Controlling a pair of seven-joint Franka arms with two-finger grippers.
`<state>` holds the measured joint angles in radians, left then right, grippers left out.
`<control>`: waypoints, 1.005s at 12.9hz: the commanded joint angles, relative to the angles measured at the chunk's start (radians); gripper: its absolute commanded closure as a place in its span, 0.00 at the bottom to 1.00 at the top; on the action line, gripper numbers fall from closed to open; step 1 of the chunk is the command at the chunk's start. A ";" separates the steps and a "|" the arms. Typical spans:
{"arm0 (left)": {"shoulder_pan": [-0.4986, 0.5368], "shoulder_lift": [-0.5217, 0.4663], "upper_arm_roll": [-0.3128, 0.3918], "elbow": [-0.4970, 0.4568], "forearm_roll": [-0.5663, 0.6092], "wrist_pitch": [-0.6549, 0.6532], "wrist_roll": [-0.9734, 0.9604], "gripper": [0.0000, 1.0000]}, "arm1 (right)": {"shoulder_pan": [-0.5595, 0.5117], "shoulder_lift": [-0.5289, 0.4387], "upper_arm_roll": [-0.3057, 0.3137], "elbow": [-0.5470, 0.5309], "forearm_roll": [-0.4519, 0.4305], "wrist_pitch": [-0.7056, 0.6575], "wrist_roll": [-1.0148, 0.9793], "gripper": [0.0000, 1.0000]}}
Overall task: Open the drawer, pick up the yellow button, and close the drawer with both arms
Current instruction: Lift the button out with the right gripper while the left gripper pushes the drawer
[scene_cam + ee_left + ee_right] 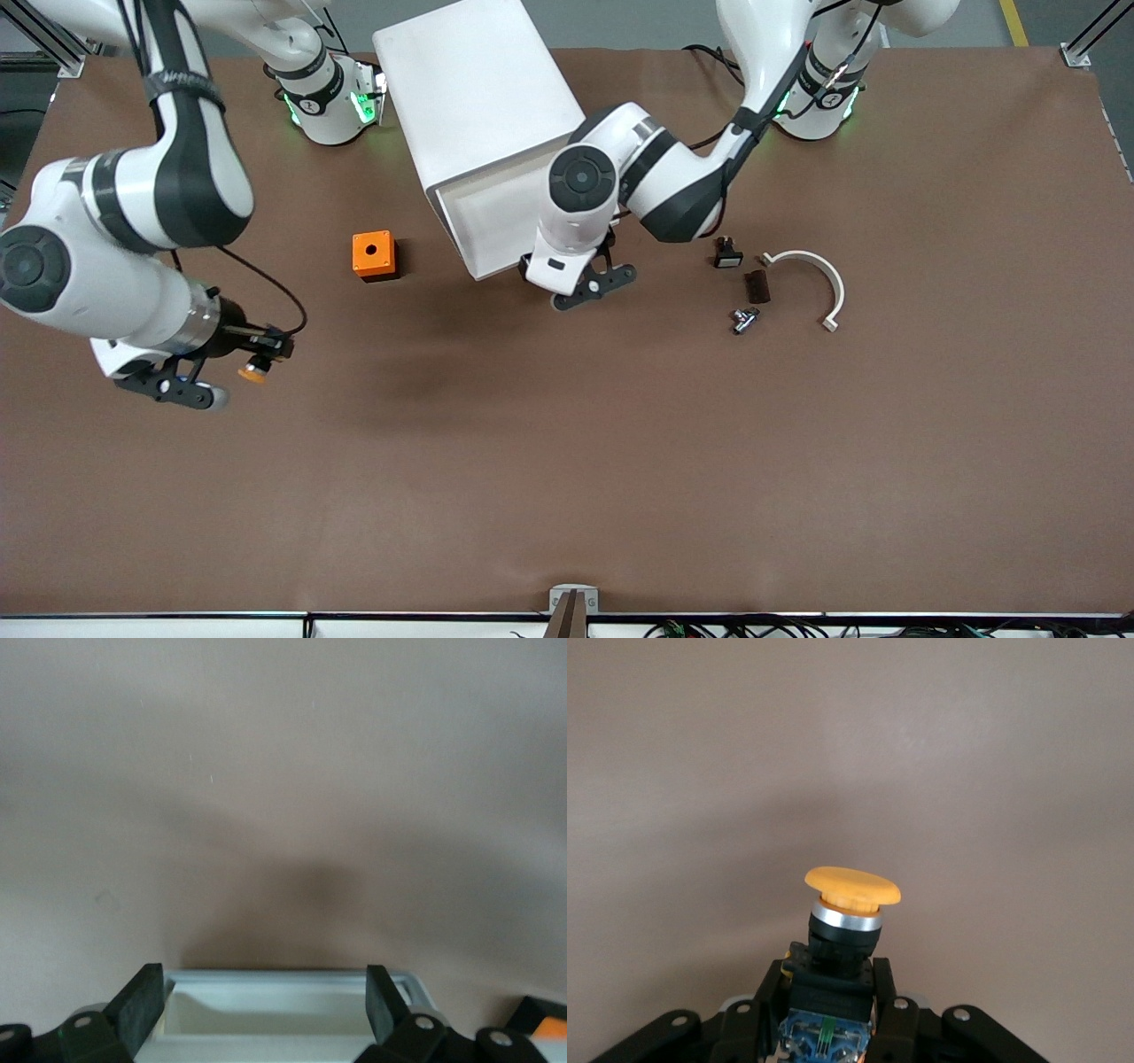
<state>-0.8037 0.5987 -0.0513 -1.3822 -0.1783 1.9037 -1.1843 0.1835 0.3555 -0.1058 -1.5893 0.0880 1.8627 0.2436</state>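
Note:
The white cabinet (pixel 478 97) stands at the table's robot end. Its top drawer (pixel 485 221) is pulled out and shows as an open tray, also in the left wrist view (pixel 275 1010). My left gripper (pixel 580 282) is at the drawer's front edge, open, with its fingers (pixel 142 1005) on either side of the drawer's front rim (pixel 263 1005). My right gripper (pixel 252 354) is up over bare table at the right arm's end. It is shut on the dark body of the button (pixel 255 370), whose orange cap (pixel 852 889) sticks out past the right gripper (pixel 833 992).
An orange box with a hole (pixel 374 255) sits beside the cabinet, toward the right arm's end. Toward the left arm's end lie a small black-and-white part (pixel 727 255), a dark flat piece (pixel 757 285), a metal part (pixel 744 319) and a white curved piece (pixel 827 268).

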 commanded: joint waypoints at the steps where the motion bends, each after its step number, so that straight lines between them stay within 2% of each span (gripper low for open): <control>1: -0.020 -0.045 -0.021 -0.052 0.011 0.018 -0.069 0.00 | -0.091 0.061 0.021 -0.055 0.003 0.139 -0.195 1.00; 3: -0.022 -0.045 -0.057 -0.051 0.000 0.018 -0.107 0.00 | -0.143 0.127 0.021 -0.057 0.003 0.223 -0.318 1.00; 6: -0.025 -0.040 -0.079 -0.054 -0.105 0.017 -0.176 0.00 | -0.193 0.206 0.021 -0.055 0.003 0.314 -0.431 1.00; 13: -0.028 -0.033 -0.093 -0.106 -0.355 0.018 -0.222 0.00 | -0.210 0.299 0.021 -0.057 0.003 0.426 -0.449 1.00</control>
<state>-0.8280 0.5912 -0.1354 -1.4495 -0.4568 1.9059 -1.3792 -0.0030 0.6393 -0.1034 -1.6583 0.0879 2.2692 -0.1874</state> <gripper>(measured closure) 0.000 0.573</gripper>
